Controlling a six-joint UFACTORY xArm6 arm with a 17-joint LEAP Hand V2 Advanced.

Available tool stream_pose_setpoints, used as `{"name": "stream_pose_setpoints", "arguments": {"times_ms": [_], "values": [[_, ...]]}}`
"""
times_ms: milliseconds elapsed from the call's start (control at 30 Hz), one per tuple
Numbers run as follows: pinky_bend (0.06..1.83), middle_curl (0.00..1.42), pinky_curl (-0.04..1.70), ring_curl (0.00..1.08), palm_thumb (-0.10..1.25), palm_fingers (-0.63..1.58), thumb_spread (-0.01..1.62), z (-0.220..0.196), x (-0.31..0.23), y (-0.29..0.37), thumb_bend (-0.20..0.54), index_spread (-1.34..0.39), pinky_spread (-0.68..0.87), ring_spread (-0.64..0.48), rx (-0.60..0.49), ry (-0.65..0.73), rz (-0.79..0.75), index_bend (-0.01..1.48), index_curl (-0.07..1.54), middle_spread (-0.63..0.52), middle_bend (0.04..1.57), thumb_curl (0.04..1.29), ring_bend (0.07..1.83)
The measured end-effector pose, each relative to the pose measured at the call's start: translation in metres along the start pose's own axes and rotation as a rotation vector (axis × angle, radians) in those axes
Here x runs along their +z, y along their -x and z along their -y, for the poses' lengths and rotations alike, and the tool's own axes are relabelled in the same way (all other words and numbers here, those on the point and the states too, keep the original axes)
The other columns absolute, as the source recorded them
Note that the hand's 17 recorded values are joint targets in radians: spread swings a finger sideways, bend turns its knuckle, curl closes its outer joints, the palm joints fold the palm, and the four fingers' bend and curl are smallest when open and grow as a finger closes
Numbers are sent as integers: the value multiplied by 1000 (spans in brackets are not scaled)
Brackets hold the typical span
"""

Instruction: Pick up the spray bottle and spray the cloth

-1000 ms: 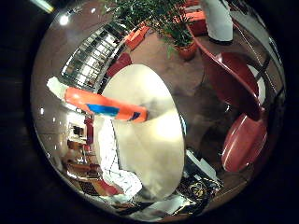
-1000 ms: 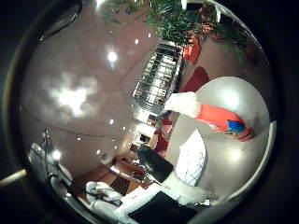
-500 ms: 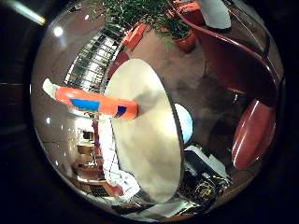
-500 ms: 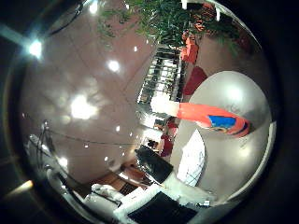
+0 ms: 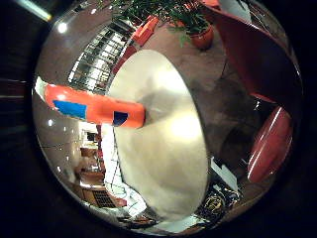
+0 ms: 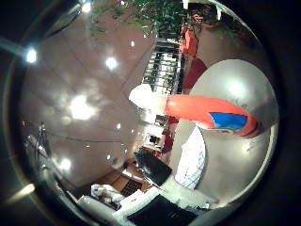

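Observation:
An orange spray bottle (image 5: 94,107) with a blue label and a white spray head stands on a round white table (image 5: 168,139). In the right thumb side palm view the bottle (image 6: 212,115) shows with its white head (image 6: 148,97) towards the room. A white cloth (image 6: 193,155) lies beyond the edge of the table. Parts of my hand (image 6: 141,198) show at the view's edge, away from the bottle. The fingers look relaxed and hold nothing.
Red chairs (image 5: 269,139) stand beside the table. A potted plant in an orange pot (image 5: 201,36) and a metal railing (image 5: 99,50) are further off in the room.
The bottle and table have grown larger in both views: my hand has moved closer to the bottle. The bottle itself has not moved on the table.

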State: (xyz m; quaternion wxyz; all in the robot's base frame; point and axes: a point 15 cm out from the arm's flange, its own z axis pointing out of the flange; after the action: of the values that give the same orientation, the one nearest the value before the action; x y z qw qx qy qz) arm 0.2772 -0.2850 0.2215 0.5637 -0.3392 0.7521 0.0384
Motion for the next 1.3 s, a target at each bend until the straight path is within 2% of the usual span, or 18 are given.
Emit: {"name": "stream_pose_setpoints", "arguments": {"times_ms": [567,667,733,933,1033,1133,1300], "values": [[434,353,253,238,450,232,1047,9,69,46,-23,-120,456,210,-56,67,86,164,303,139,314,290,513],[417,365,247,250,488,318,1051,9,81,51,-17,-125,444,187,-64,77,93,156,300,100,347,299,574],[449,380,247,266,544,439,1053,3,92,55,-10,-140,426,123,-57,88,106,156,296,48,392,312,649],[565,464,234,329,670,755,1042,-29,121,58,-14,-231,132,-114,8,112,157,195,334,-101,584,349,859],[771,500,268,356,732,1027,1027,-49,136,64,-12,-286,-100,-196,17,155,175,195,361,-146,638,375,920],[928,556,335,411,847,1193,958,-59,147,71,-9,-340,-294,-219,18,178,189,261,441,-175,732,434,992],[1054,619,412,466,934,1267,831,-63,162,86,-16,-360,-363,-205,33,155,233,481,592,-148,913,522,1096]]}}
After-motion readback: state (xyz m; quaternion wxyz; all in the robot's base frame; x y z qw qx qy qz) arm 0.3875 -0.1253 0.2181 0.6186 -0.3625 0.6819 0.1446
